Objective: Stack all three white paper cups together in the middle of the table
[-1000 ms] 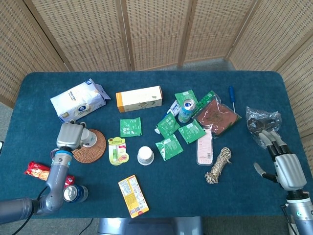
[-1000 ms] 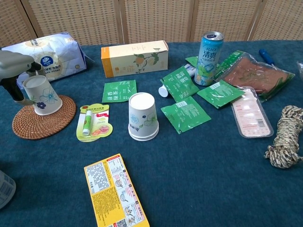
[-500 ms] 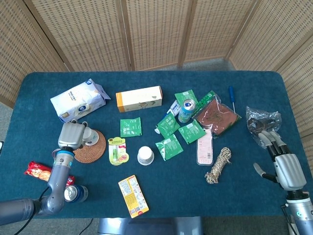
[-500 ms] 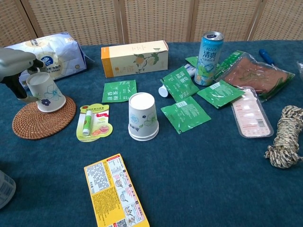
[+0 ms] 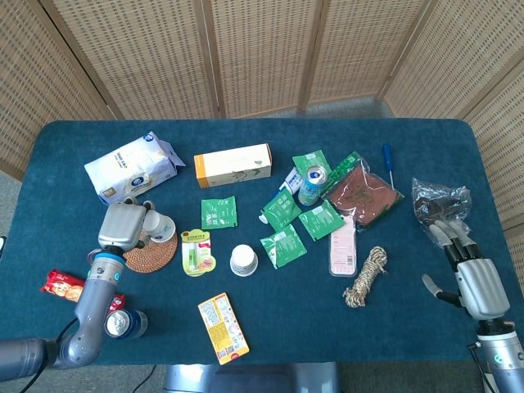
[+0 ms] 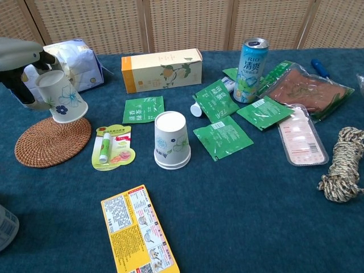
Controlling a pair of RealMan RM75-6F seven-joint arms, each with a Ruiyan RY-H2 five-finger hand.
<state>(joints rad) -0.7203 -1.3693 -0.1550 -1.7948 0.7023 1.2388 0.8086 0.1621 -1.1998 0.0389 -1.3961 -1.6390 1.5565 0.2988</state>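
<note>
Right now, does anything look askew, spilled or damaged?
Nothing is spilled or damaged. The flower-print paper cup the left hand holds is tilted, upside down, above the woven coaster. The other upside-down paper cup stands straight.

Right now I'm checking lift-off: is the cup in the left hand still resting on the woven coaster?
No, the left hand holds the paper cup tilted, clear above the woven coaster.

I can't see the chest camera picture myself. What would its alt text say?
The robot's left hand holds a white paper cup upside down and tilted, lifted above a round woven coaster. A second upside-down paper cup stands mid-table on blue cloth among green tea packets, a drink can, boxes and a rope coil.
</note>
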